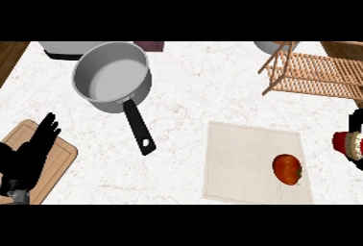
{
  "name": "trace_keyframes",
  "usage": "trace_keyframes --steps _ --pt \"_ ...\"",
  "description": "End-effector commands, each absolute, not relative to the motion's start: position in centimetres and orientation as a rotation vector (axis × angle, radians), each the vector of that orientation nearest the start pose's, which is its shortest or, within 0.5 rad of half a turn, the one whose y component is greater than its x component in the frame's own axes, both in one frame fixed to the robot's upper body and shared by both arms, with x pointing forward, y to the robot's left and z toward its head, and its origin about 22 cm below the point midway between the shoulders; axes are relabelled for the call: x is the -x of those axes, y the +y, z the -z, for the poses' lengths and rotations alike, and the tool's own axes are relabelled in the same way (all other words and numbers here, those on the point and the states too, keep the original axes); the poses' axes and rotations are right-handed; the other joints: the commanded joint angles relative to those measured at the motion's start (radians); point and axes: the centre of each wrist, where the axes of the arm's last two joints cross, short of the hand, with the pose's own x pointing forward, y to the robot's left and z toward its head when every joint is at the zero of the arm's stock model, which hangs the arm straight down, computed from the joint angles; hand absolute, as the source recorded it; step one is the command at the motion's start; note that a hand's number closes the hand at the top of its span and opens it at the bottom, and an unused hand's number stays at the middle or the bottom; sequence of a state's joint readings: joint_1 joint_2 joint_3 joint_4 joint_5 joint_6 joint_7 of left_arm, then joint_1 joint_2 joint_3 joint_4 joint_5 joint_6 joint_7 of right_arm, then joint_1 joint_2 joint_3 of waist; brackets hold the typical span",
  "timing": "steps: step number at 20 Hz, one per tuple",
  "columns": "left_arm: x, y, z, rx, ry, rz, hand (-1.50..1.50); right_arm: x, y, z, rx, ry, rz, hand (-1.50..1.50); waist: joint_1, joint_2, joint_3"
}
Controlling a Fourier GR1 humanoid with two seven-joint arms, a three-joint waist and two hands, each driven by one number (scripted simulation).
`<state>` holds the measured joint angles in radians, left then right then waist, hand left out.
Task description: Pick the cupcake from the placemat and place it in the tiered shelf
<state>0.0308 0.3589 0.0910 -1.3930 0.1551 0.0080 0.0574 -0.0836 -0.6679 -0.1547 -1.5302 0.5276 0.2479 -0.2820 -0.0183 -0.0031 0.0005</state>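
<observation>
The cupcake [346, 142], red with a pale top, is at the view's right edge, off the beige placemat [245, 158] and level with its far end. My right hand [357, 118] is curled round it and mostly cut off by the edge. The wooden tiered shelf [319, 72] stands at the far right, beyond the hand. My left hand [28, 153] rests open, fingers up, at the lower left.
A red-orange fruit [287, 169] lies on the placemat's right side. A grey saucepan [113, 77] with a black handle [139, 129] sits at the far left-centre. A wooden cutting board [60, 161] lies under my left hand. Mostly light items line the counter's back edge.
</observation>
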Motion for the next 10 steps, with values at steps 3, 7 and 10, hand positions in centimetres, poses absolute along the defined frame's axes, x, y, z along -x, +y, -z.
trace_keyframes --steps 3,7,10 --pt "-22.8 35.5 0.4 -0.267 -1.338 0.034 0.00 -24.3 -44.7 -16.0 0.577 -1.639 -0.866 1.50 0.007 0.000 -0.001" --pt "-23.5 36.3 -0.5 -0.264 -1.328 0.017 0.00 -21.1 -48.6 -19.6 0.534 -1.687 -0.743 1.50 -0.007 -0.001 -0.002" --pt "-22.6 33.8 -0.8 -0.271 -1.336 0.030 0.00 -19.8 -49.3 -22.0 0.553 -1.714 -0.677 1.50 0.004 -0.003 -0.001"
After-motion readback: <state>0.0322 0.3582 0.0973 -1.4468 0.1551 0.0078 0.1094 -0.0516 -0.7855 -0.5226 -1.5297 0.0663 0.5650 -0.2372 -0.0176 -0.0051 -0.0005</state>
